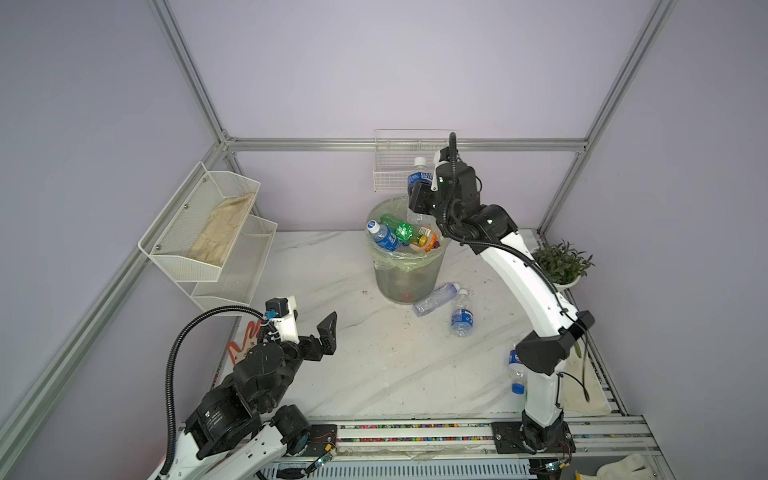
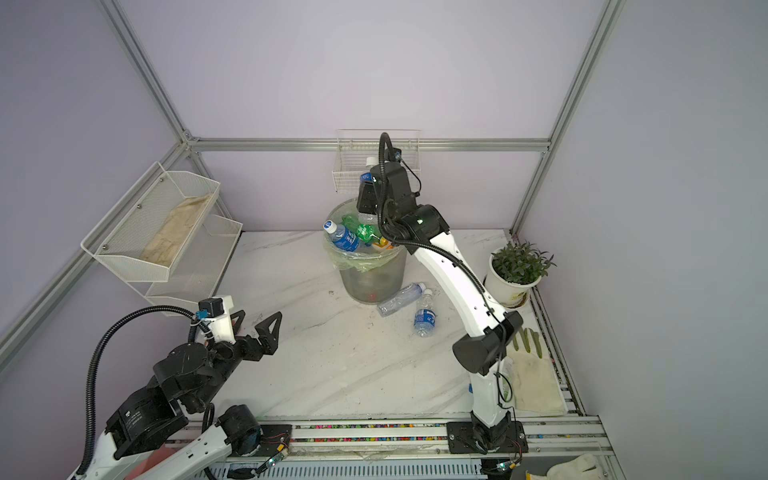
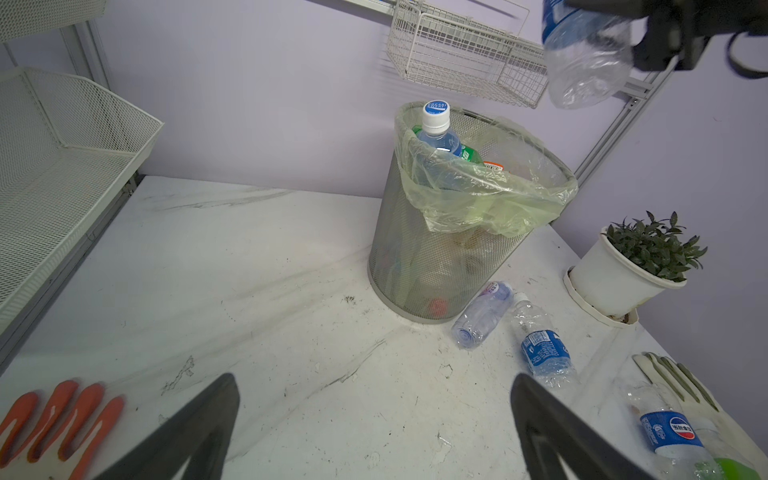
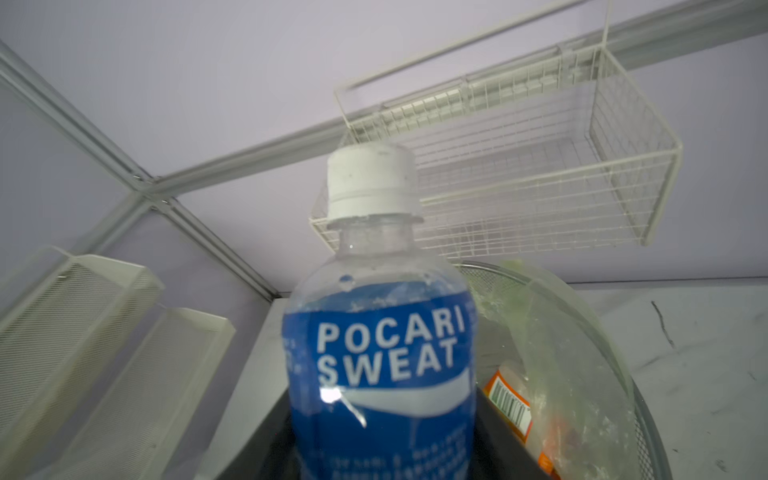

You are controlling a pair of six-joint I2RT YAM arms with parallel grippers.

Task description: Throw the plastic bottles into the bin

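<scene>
The bin [image 1: 409, 286], grey mesh with a pale-green bag, stands at the back of the table. It holds a blue-label bottle [image 1: 383, 237], a green bottle [image 1: 400, 227] and an orange-label one [image 1: 427, 242]. Above its far rim my right gripper [image 1: 417, 196] has its fingers either side of an upright Pocari Sweat bottle [image 4: 382, 353] with a white cap. Whether they still press it does not show. On the table lie a clear bottle [image 1: 436, 298], a blue-label bottle [image 1: 462, 318] and a Pepsi bottle [image 1: 516, 370]. My left gripper [image 3: 374, 415] hovers open and empty over the front left.
A white wire basket [image 1: 399, 174] hangs on the back wall just behind the bin. White mesh shelves [image 1: 208, 232] stand at the left. A potted plant [image 1: 561, 266] sits at the right edge, with a white glove [image 2: 532, 374] nearer. An orange glove [image 3: 62, 419] lies front left.
</scene>
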